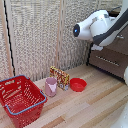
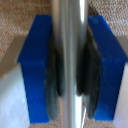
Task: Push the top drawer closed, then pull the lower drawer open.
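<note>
Fingers (image 2: 36, 70) of your gripper (image 2: 70, 70) are closing on a silver handle (image 2: 70, 30) running lengthwise between them. Which drawer it belongs to, you cannot tell. At the exterior view's right edge, the lower drawer (image 1: 107, 61) is sitting under the arm (image 1: 95, 25).

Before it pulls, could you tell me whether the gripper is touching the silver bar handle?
Touching: the wrist view shows the gripper with dark pads pressed against the silver bar handle on both sides.
</note>
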Motion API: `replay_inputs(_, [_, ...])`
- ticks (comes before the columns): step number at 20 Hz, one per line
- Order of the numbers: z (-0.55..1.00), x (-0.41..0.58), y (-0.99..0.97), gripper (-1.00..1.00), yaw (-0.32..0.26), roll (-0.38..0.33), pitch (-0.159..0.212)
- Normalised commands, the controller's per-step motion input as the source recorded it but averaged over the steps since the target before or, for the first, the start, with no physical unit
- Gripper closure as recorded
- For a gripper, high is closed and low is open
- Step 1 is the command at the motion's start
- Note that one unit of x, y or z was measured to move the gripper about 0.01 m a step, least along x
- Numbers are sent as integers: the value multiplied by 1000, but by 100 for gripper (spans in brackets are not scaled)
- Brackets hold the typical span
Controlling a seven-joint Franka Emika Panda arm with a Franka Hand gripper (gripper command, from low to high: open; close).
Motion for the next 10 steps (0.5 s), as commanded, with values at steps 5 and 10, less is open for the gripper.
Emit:
replay_inputs(5, [237, -119, -838, 100, 39, -84, 0])
replay_inputs(10, [165, -183, -585, 100, 5, -142, 0])
